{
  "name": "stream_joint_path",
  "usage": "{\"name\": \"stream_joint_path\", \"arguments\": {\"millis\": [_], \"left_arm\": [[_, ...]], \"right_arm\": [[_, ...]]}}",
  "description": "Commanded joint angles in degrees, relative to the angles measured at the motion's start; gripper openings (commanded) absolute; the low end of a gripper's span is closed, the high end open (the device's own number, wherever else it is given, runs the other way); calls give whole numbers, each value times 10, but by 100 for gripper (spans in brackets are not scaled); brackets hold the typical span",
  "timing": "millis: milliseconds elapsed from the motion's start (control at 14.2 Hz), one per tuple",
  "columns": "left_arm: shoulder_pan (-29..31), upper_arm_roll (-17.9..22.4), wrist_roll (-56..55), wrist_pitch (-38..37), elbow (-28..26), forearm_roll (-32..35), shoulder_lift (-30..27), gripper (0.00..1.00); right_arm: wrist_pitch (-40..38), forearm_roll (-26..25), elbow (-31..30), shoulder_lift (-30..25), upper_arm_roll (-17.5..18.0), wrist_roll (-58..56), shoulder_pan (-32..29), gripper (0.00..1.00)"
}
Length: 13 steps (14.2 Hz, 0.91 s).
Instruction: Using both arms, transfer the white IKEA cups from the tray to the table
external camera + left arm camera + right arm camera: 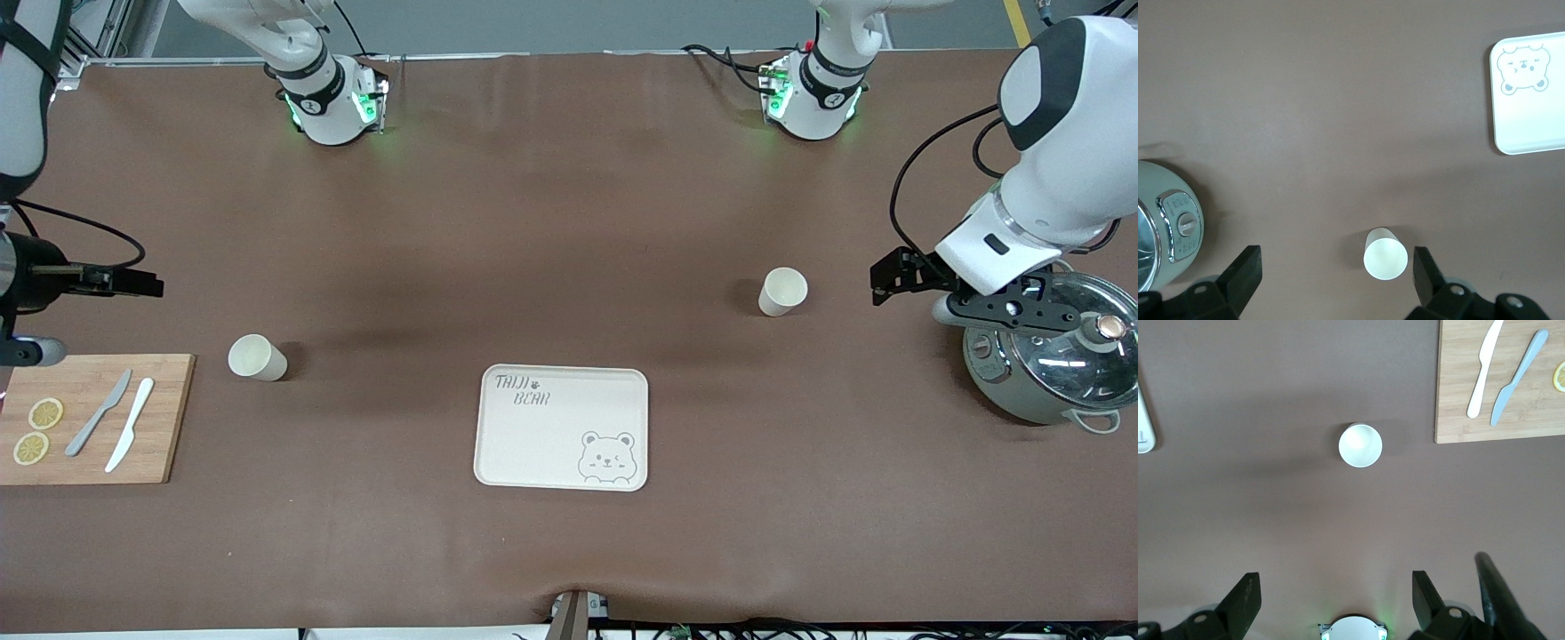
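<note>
Two small cream-white cups stand upright on the brown table. One cup [783, 291] is toward the left arm's end and also shows in the left wrist view [1385, 254]. The other cup [257, 357] is toward the right arm's end, beside the cutting board, and also shows in the right wrist view [1360, 445]. My left gripper [889, 276] [1336, 263] is open and empty, up over the table between its cup and the pot. My right gripper [147, 284] [1336, 587] is open and empty, over the table by the board's end.
A cream tray with a bear drawing [562, 427] lies mid-table, nearer the front camera than both cups. A wooden cutting board [89, 418] holds two knives and lemon slices. A lidded pot [1053, 360] stands under the left arm's wrist.
</note>
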Motion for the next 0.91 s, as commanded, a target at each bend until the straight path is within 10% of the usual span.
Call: {"name": "stream_joint_path", "arguments": {"millis": [0, 844], "left_arm": [[-3, 1, 7, -20, 15, 5, 6, 100], [-1, 1, 7, -23, 15, 5, 9, 100]], "right_arm": [[1, 8, -36, -45, 31, -69, -37, 100], [69, -17, -186, -198, 30, -110, -26, 100]]}}
